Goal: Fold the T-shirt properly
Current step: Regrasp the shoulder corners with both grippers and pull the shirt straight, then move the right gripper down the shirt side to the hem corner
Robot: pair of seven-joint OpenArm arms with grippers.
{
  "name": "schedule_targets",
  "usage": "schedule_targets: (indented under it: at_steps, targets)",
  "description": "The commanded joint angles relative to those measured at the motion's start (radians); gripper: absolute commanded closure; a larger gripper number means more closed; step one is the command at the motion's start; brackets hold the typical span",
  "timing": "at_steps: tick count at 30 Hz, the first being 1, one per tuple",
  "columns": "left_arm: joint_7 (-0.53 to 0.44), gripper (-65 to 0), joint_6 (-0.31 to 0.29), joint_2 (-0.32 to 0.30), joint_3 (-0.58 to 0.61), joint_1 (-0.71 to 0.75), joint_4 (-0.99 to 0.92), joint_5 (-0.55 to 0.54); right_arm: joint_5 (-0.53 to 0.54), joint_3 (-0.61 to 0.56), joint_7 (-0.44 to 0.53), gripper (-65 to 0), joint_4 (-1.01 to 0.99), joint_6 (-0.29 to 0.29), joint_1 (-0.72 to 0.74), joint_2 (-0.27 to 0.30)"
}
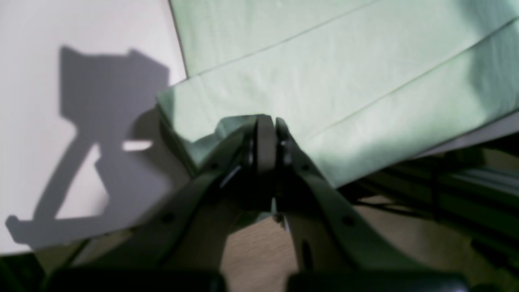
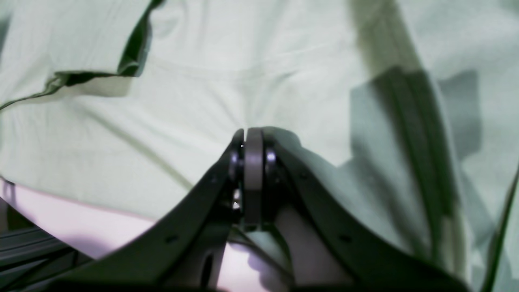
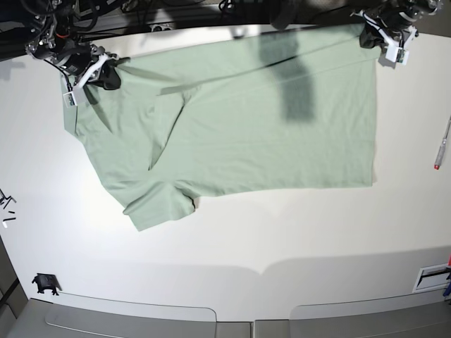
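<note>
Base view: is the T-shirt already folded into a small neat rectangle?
No, the T-shirt lies spread wide over the table, one sleeve sticking out at its lower corner.

This looks like a robotics lab bench. A wide white table [image 3: 232,246] fills the room's middle, with tangled black cables [image 3: 49,14] and metal framing along its far edge, a red-handled tool [image 3: 442,144] near its right edge, and small black clips [image 3: 45,284] near its left corner.

You see the T-shirt [image 3: 239,127] as soft matt cloth, lightly creased; around it the table [image 3: 232,239] looks smooth, matt white; both grippers' fingers look like dark matt plastic.
</note>
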Motion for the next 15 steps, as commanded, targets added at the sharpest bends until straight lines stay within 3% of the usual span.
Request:
schedule_targets:
  at_steps: [1,6,12,15]
  targets:
    - [0.022,0.0,0.031,-0.007,-0.023,0.006,-0.004,0.054,0.037,0.011,0.011,0.0,0.025,-0.002,0.001,0.025]
    - [0.001,0.0,0.031,-0.007,-0.097,-0.045,0.021,0.040,0.114,0.058,0.002,0.0,0.125,-0.002,0.001,0.024]
    - [-0.025,0.0,0.031,-0.007,-0.202,-0.052,0.135,-0.100,0.115,0.157,0.001,0.0,0.292,-0.002,0.001,0.024]
    - [-0.031,0.0,0.031,-0.007,-0.230,-0.052,0.201,-0.111,0.114,0.202,0.002,0.0,0.352,-0.002,0.021,0.024]
